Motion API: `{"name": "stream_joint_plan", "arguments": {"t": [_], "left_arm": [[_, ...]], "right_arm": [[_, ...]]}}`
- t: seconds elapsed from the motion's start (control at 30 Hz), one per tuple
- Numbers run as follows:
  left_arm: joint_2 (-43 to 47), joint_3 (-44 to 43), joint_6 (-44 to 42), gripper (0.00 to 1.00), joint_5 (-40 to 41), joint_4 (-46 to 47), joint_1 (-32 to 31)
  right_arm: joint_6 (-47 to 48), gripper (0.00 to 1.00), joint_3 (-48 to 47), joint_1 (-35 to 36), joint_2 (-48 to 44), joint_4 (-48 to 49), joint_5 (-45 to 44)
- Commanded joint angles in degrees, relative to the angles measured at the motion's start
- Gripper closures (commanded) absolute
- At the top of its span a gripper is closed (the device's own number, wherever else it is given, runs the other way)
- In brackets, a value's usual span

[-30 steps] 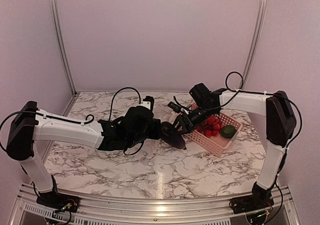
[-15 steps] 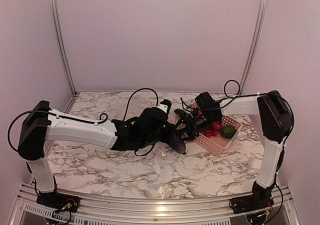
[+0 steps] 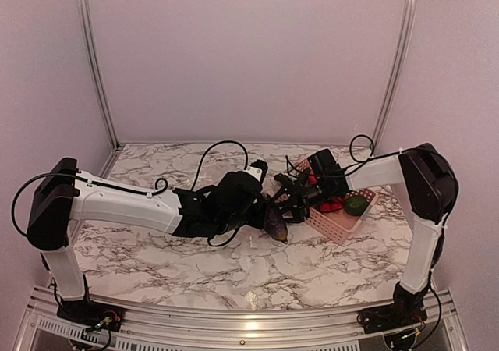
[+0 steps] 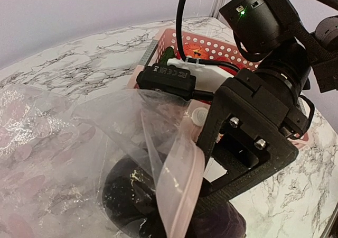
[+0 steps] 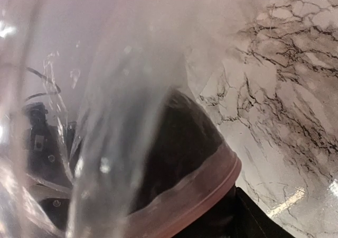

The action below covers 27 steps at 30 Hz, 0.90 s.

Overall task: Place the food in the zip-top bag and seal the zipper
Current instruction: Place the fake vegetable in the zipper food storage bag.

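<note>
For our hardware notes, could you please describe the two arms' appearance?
The left arm and right arm each have white tubular links, black joint housings and black wrist ends. Black cables loop over both; a green light glows on the right wrist.

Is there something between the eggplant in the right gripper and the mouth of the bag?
No separate object shows there. The right gripper holds the eggplant at the zip-top bag. Only the bag's own zipper lies across the eggplant; whether it blocks entry, I cannot tell.
</note>
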<state>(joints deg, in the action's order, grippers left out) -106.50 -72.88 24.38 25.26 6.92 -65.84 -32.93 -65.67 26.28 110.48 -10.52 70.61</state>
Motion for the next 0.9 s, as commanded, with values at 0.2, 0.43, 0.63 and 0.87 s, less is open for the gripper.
{"name": "stream_joint_plan", "arguments": {"t": [0.2, 0.43, 0.63, 0.87], "left_arm": [[-1.6, 1.1, 0.7, 1.0, -9.1, -1.1, -0.3], [-2.4, -0.1, 7.1, 1.0, -7.0, 2.0, -0.3], [1.3, 2.3, 10.2, 1.0, -2.2, 3.9, 0.3], [3.7, 6.5, 17.0, 1.0, -6.9, 10.0, 3.6]], "right_arm": [[-20.2, 0.72, 1.3, -1.4, -4.4, 22.0, 2.8], [-31.8, 0.54, 4.5, -2.0, -7.4, 31.7, 0.2], [-30.1, 0.3, 5.9, -1.2, -11.6, 30.2, -1.3], [-27.1, 0.14, 5.6, -0.7, -14.6, 25.7, -2.5]]}}
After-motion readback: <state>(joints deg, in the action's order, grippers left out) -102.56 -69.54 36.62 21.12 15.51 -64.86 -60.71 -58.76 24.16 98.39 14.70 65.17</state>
